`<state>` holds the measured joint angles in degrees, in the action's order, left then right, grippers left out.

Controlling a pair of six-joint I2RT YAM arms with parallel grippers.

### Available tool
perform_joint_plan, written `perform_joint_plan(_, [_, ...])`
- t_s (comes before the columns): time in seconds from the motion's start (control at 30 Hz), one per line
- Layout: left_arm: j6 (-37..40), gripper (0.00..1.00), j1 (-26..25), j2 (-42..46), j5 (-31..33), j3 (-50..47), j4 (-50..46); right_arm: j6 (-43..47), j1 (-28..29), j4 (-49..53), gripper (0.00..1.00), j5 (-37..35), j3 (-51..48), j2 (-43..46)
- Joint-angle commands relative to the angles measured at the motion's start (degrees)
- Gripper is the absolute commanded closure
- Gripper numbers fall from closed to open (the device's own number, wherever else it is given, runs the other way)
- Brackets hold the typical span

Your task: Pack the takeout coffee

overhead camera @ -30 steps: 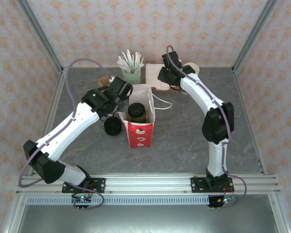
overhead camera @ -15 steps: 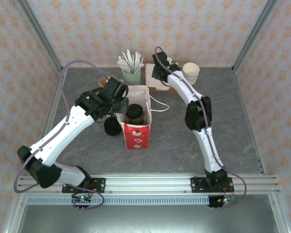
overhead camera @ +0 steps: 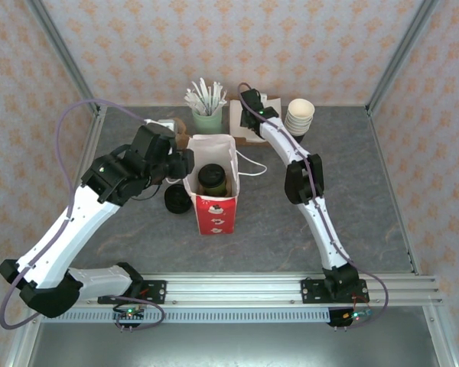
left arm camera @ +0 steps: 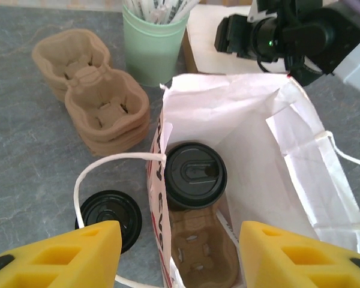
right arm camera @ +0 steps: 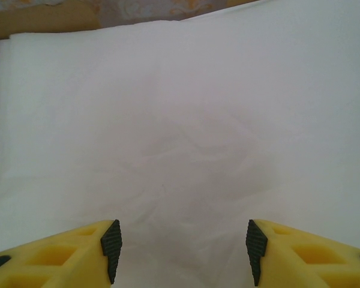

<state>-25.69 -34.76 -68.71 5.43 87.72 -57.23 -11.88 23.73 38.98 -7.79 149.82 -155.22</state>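
The takeout coffee (left arm camera: 195, 176) stands upright with its black lid on inside the white paper bag (left arm camera: 258, 132), seated in a brown pulp tray (left arm camera: 207, 246) at the bag's bottom. From above, the takeout coffee (overhead camera: 212, 178) sits in the bag (overhead camera: 214, 206) at mid-table. My left gripper (left arm camera: 179, 264) hovers open above the bag's near end, holding nothing; from above the left gripper (overhead camera: 185, 162) is just left of the bag. My right gripper (right arm camera: 180, 249) is open low over a stack of white napkins (right arm camera: 180, 120); from above the right gripper (overhead camera: 250, 99) is at the back.
A loose black lid (left arm camera: 108, 217) lies on the table left of the bag. Stacked brown cup carriers (left arm camera: 102, 111) and a pale green cup of white sticks (left arm camera: 153, 42) stand behind it. A stack of cream cups (overhead camera: 300, 116) sits at the back right.
My left arm has pulled back and up to the left, away from the bag's mouth. My right arm has stretched further back and left, over the napkins.
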Motion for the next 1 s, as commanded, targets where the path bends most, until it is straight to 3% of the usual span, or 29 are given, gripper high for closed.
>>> perform_joint_plan(0.0, [-0.68, 0.44, 0.23, 0.59, 2.45, 2.03, -0.59, 1.41, -1.00, -0.96, 0.40, -1.70, 2.19, -1.32])
perform_joint_plan(0.6, [-0.06, 0.44, 0.27, 1.61, 2.84, 3.77, -1.97, -0.13, -1.16, -1.41, 0.45, 1.05, 1.11, -2.77])
perform_joint_plan(0.97, [0.12, 0.44, 0.22, 2.26, 2.98, 4.23, -3.24, -0.33, -1.27, -1.28, 0.62, 1.64, 2.08, -2.93])
